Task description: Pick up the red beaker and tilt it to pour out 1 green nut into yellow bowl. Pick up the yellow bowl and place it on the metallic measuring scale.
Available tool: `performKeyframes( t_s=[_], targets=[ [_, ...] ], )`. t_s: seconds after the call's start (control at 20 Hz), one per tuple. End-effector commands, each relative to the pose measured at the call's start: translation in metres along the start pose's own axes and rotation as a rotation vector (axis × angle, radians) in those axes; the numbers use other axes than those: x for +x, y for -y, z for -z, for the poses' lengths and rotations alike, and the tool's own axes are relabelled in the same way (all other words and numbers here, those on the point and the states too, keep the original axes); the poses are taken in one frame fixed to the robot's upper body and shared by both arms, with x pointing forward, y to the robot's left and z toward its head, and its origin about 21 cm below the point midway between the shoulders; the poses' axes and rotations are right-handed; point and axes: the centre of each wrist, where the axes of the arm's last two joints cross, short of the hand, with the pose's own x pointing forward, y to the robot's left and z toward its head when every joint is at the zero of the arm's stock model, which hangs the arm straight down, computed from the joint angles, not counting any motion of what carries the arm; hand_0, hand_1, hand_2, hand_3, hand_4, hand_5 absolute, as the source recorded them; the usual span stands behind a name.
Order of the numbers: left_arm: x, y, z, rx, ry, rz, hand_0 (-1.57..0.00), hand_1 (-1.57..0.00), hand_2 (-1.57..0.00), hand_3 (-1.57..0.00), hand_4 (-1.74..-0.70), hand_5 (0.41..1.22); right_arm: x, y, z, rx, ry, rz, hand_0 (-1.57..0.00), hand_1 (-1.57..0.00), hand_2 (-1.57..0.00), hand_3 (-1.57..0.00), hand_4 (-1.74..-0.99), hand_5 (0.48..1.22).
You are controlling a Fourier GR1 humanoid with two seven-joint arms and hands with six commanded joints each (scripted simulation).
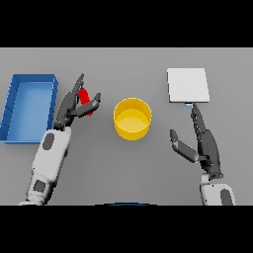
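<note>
The red beaker (pixel 85 99) is mostly hidden between the fingers and thumb of my left hand (pixel 74 106), which closes round it left of the yellow bowl (pixel 132 118). The bowl stands at the table's middle; I cannot make out a nut inside it. The metallic measuring scale (pixel 188 85) lies flat at the back right. My right hand (pixel 202 143) hovers open just in front of the scale, to the right of the bowl, fingers straight and pointing away from me, thumb spread towards the bowl.
A blue tray (pixel 29 106) with raised walls sits at the far left, close beside my left arm.
</note>
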Motion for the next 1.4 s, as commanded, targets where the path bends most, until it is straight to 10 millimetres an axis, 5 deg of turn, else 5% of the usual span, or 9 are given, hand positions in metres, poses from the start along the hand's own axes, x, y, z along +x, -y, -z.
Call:
performKeyframes(
  t_s=[0.0,0.25,0.45,0.65,0.9,1.2,1.35],
  targets=[
    [0.001,0.001,0.003,-0.003,0.002,-0.004,0.0,0.0,0.0,0.0,-1.32,0.71,0.001,-0.003,0.002,0.002,-0.001,-0.005,0.0,0.0,0.0,0.0,-1.315,0.682],
    [-0.007,0.008,0.008,0.001,0.038,-0.037,-0.08,-0.08,-0.12,-0.08,-1.42,0.77,0.002,0.005,0.002,-0.009,0.009,-0.023,0.0,0.0,0.0,0.0,-1.291,0.684],
    [-0.005,0.016,0.015,0.062,0.026,-0.016,-0.86,-0.87,-0.89,-0.88,-1.44,1.003,-0.001,0.002,-0.001,0.001,0.004,-0.014,0.0,0.0,0.0,0.0,-1.283,0.683],
    [-0.008,0.02,0.016,0.062,0.077,-0.008,-1.28,-1.29,-1.29,-1.29,-1.45,1.132,0.002,0.0,0.002,0.01,0.018,-0.02,0.0,0.0,0.0,0.0,-1.293,0.682],
    [-0.003,0.022,0.016,0.085,0.112,-0.034,-1.48,-1.48,-1.48,-1.48,-1.64,1.112,-0.003,-0.001,0.005,0.024,0.018,-0.03,0.0,0.0,0.0,0.0,-1.281,0.676],
    [0.036,0.014,0.019,0.105,0.219,0.033,-1.55,-1.55,-1.55,-1.55,-1.72,1.097,-0.002,-0.002,0.006,0.023,0.031,-0.051,0.0,0.0,0.0,0.0,-1.25,0.672],
    [0.062,0.01,0.02,0.035,0.235,0.221,-1.56,-1.56,-1.56,-1.56,-1.73,1.113,0.001,-0.004,0.003,0.018,0.046,-0.077,0.0,0.0,0.0,0.0,-1.247,0.685]
  ],
)
